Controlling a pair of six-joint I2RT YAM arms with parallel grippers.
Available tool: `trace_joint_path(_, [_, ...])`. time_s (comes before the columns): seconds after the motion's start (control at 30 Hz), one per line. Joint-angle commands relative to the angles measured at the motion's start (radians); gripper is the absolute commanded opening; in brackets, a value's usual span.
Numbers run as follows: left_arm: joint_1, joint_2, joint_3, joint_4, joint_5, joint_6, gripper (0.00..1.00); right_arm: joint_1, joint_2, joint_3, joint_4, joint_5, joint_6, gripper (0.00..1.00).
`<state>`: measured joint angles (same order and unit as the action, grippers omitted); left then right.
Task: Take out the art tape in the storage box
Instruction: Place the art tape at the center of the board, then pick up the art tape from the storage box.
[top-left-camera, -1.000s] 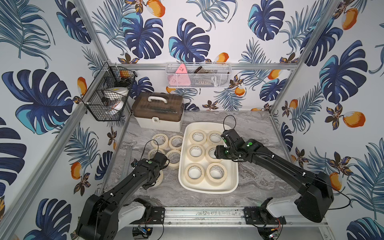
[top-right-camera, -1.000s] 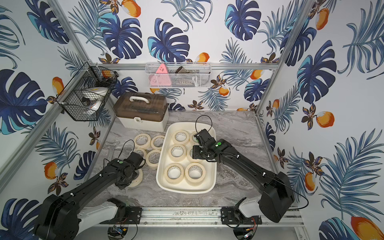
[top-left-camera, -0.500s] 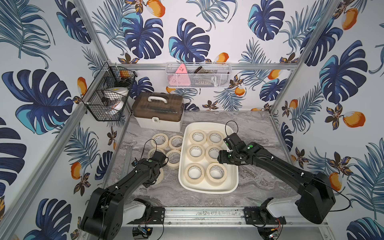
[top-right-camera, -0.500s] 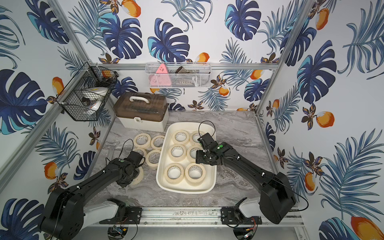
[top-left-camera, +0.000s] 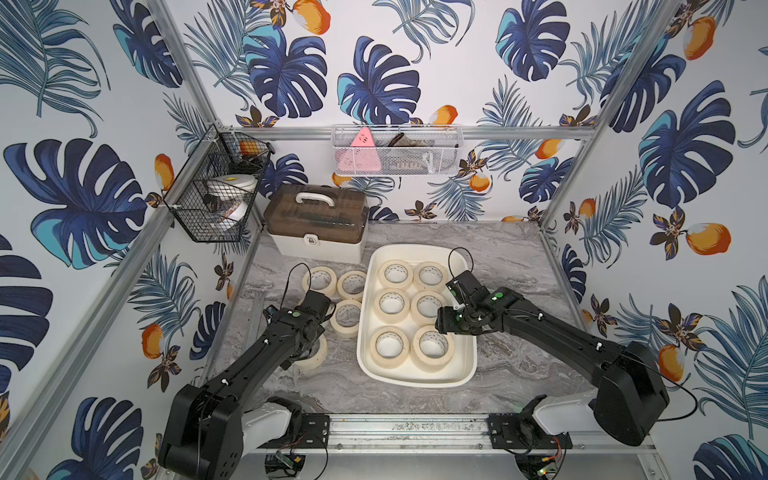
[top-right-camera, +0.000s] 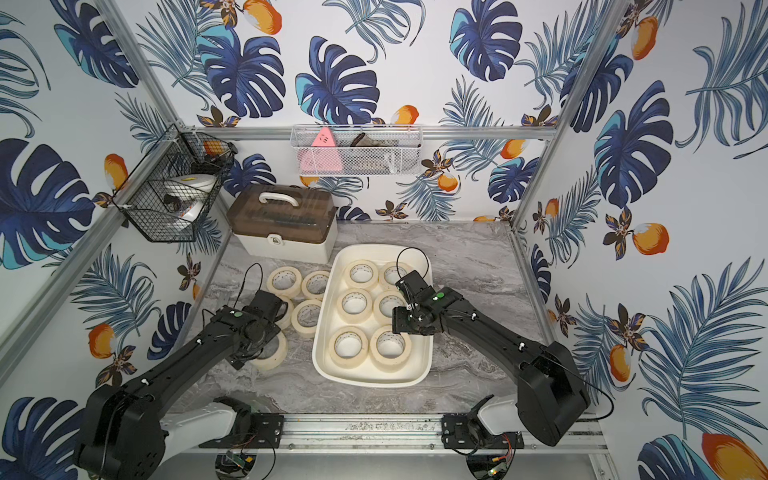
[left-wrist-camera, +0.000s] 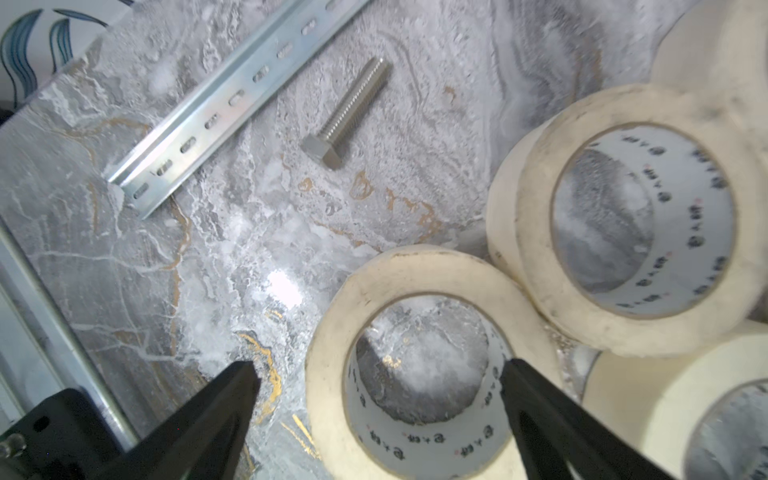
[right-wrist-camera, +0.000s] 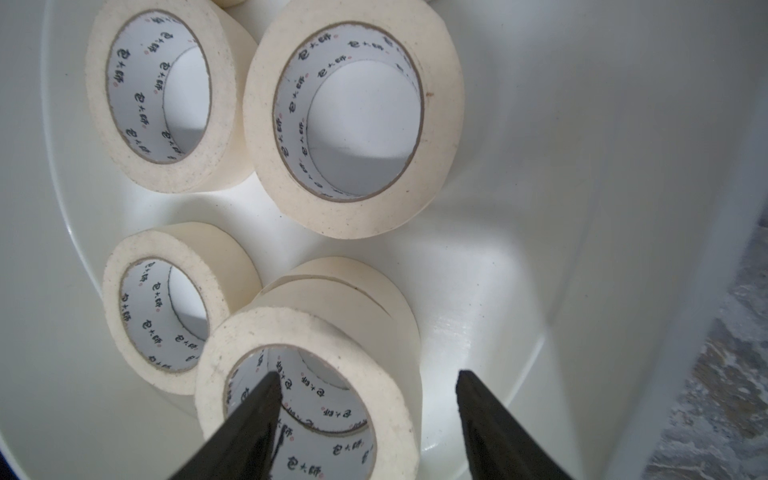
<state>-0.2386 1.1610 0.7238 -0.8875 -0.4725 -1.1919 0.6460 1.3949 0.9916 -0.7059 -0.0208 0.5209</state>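
Observation:
The storage box is a shallow off-white tub in mid-table and holds several cream art tape rolls. Several more rolls lie on the table to its left. My left gripper is open above a roll lying flat on the table, with neither finger in its hole. From above, this roll shows partly under the left wrist. My right gripper is open inside the box, one finger in the hole of the front right roll and the other outside it.
A white case with a brown lid stands behind the loose rolls. A black wire basket and a white mesh basket hang on the walls. A metal rail and a bolt lie on the marble near the left gripper.
The left gripper has opened wide and let go of the roll, which now lies on the table. The right gripper has moved toward the front of the box, over the front right roll.

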Motion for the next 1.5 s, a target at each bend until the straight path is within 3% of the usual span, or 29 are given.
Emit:
trace_joint_path(0.0, [0.001,-0.027,0.039,-0.027,-0.031,0.090,0.99,0.001,0.002,-0.005,-0.022,-0.006,-0.019,0.69])
trace_joint_path(0.17, [0.001,-0.100,0.075,0.160,0.231,0.429,0.99,0.011,-0.001,-0.033,-0.030,-0.026,-0.021,0.69])
trace_joint_path(0.4, [-0.001,-0.141,0.110,0.222,0.458,0.582,0.99,0.014,-0.007,-0.091,0.021,-0.080,-0.025,0.68])
trace_joint_path(0.5, [-0.027,-0.120,0.156,0.190,0.499,0.619,0.98,0.014,0.007,-0.107,0.037,-0.090,-0.021,0.66])
trace_joint_path(0.6, [-0.081,-0.114,0.196,0.154,0.471,0.633,0.97,0.014,0.013,-0.104,0.032,-0.074,-0.016,0.58])
trace_joint_path(0.83, [-0.242,-0.103,0.239,0.111,0.331,0.623,0.94,0.076,0.005,-0.028,-0.051,0.061,-0.022,0.22])
trace_joint_path(0.97, [-0.292,-0.099,0.235,0.119,0.318,0.621,0.91,0.122,0.015,0.033,-0.105,0.132,-0.017,0.09])
trace_joint_path(1.17, [-0.373,-0.120,0.257,0.132,0.315,0.626,0.84,0.179,0.031,0.114,-0.152,0.183,0.014,0.03])
trace_joint_path(1.47, [-0.519,-0.106,0.361,0.062,0.193,0.629,0.82,0.260,0.075,0.299,-0.187,0.195,0.069,0.03])
